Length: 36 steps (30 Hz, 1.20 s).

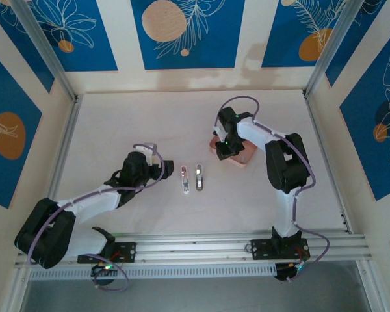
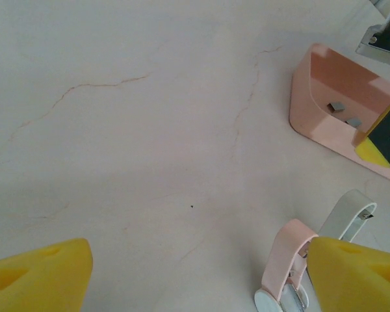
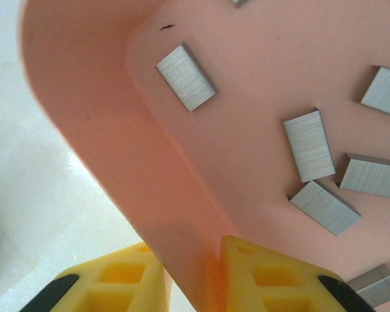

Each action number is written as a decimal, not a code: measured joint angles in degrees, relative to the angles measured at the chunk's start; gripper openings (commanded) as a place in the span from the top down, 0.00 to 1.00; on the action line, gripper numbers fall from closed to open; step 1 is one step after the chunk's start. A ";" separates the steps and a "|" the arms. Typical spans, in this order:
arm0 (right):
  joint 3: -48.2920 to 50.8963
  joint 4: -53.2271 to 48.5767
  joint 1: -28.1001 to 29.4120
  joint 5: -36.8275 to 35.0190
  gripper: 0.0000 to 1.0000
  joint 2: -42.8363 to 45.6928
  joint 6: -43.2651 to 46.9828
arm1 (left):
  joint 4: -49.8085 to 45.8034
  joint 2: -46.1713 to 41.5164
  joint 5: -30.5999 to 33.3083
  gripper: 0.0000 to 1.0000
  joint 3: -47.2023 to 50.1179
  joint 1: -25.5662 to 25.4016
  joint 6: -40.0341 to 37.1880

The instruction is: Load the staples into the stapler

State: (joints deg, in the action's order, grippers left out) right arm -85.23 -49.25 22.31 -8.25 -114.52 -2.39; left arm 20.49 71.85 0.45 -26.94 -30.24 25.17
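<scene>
Our right claw pinches the wall of the pink tray, staples loose just beyond it; our left claw hangs spread beside the pink stapler, apparently unloaded.

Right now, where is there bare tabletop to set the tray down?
Widest bare patch: far-left tabletop, bordered by the back wall, the left arm and the pink tray. Smaller patch: between the grey stapler and the right arm. Crowded: the middle, with the pink stapler beside the grey one.
</scene>
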 measured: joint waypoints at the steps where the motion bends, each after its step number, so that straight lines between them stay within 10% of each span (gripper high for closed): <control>1: 0.44 -0.07 0.00 0.37 0.77 0.50 -1.01 | 0.04 0.00 -0.02 0.14 0.00 0.00 0.00; 25: 16.92 2.97 2.51 3.19 0.82 14.32 -23.39 | 0.07 0.00 -3.08 0.14 0.00 0.02 -0.02; 36: 19.06 4.42 3.89 2.10 0.62 20.68 -27.19 | 0.09 0.87 -5.35 0.14 -0.02 0.02 -0.07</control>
State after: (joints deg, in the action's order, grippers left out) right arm -66.17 -44.84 26.20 -6.15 -93.84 -29.58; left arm 20.58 72.73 -4.91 -26.96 -30.22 25.10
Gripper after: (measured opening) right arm 0.363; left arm 0.865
